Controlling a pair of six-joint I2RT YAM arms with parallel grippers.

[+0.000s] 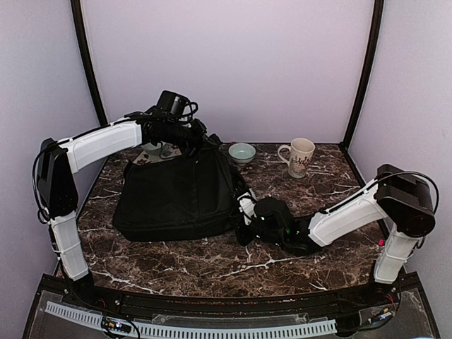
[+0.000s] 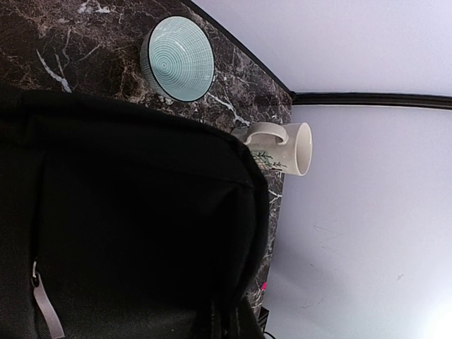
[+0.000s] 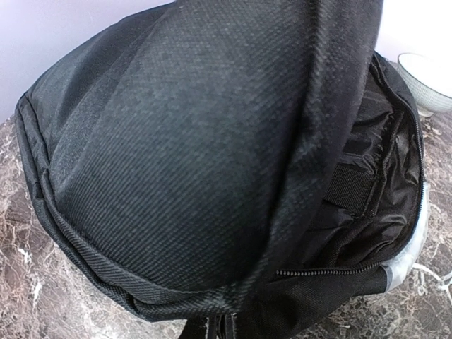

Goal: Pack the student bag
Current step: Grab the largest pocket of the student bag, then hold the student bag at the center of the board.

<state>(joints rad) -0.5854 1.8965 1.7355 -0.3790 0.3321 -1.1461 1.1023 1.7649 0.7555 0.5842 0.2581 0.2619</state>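
As it lies on the dark marble table (image 1: 212,265), left of centre, the student bag (image 1: 173,201) takes up most of the working ground, so the step in hand, by my judgement, is opening it wide enough to load.

The right wrist view shows the top panel raised and the mouth parted, with shiny black lining (image 3: 381,176) inside and a zipper track (image 3: 325,270) along the lower lip.

The left gripper (image 1: 201,141) sits at the far top edge of the bag and the right gripper (image 1: 244,212) at its near right corner. Both touch fabric, but I cannot tell whether either pair of fingers is clamped on it or merely resting there.

To do this well, the two arms should pull apart gently. One should lift the upper panel and the other pin the lower lip to the table, so the mouth gapes without the whole bag sliding.

The cream mug (image 1: 299,157) stands well to the right near the back wall. The pale green bowl (image 1: 242,152) sits just beyond the bag's far right corner. A sideways tug could knock it, so lifting is safer than dragging.
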